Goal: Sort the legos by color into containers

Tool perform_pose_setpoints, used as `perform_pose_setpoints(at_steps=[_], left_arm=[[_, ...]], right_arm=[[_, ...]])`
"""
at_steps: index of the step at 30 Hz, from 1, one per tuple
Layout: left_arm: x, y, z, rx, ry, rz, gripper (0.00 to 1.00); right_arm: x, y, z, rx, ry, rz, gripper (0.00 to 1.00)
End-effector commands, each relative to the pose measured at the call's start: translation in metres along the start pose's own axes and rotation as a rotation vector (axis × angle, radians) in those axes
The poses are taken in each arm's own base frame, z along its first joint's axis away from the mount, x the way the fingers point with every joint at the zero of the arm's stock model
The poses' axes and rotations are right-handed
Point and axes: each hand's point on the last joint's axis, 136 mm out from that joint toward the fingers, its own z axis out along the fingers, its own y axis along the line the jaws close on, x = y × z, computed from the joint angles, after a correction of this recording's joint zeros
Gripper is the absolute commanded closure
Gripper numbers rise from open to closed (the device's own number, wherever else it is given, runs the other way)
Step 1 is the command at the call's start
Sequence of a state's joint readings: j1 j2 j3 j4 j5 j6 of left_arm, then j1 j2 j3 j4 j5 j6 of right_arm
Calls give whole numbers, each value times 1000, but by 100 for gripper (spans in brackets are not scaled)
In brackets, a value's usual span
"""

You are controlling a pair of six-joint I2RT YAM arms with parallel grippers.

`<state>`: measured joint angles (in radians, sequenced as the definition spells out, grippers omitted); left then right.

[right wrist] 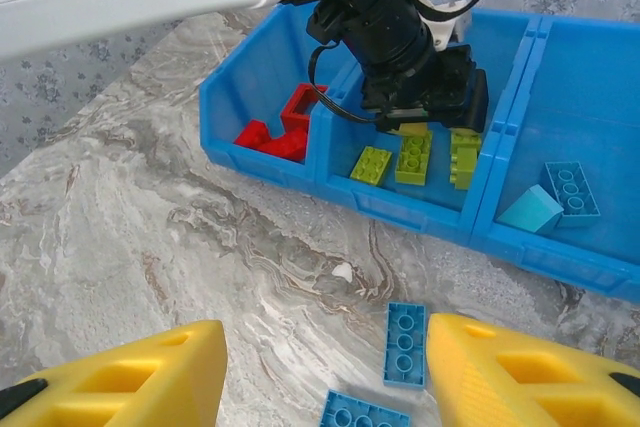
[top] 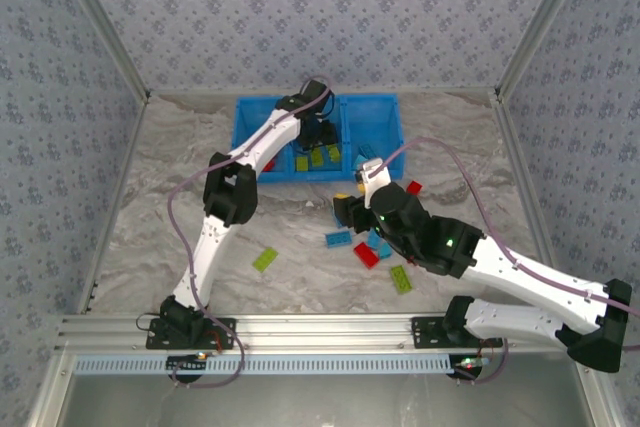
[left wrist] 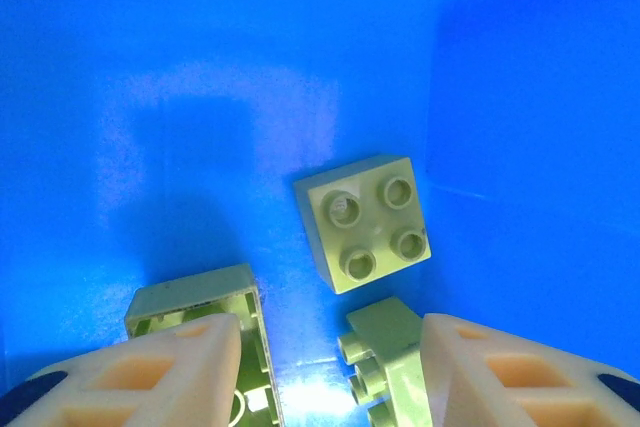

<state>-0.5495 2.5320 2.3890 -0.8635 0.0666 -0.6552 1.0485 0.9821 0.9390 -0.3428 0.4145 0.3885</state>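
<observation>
Overhead camera looks down; both wrist cameras face the bin (top: 378, 129) (right wrist: 258, 82), left's closest.

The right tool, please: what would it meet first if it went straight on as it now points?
Can't say; there are light blue bricks lying on the table near the right tool, but depth is unclear, so what it would touch first can't be told.

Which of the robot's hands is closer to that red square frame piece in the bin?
Left. The left hand hangs in the middle compartment of the bin, next door to the red frame. The right hand is over the table in front of the bin.
</observation>
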Motion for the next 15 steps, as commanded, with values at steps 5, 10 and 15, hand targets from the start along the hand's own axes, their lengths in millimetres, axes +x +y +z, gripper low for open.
perform_pose_setpoints(at_steps=[5, 10, 15], left_arm=[[-41, -25, -119, 50, -210, 2, 51], [-42, -32, -214, 79, -381, 19, 52], [9, -38, -293, 202, -466, 132, 51]], right_arm=[[1, -22, -12, 85, 9, 39, 43], [8, -43, -19, 185, 51, 65, 44], [21, -56, -22, 243, 102, 83, 45]])
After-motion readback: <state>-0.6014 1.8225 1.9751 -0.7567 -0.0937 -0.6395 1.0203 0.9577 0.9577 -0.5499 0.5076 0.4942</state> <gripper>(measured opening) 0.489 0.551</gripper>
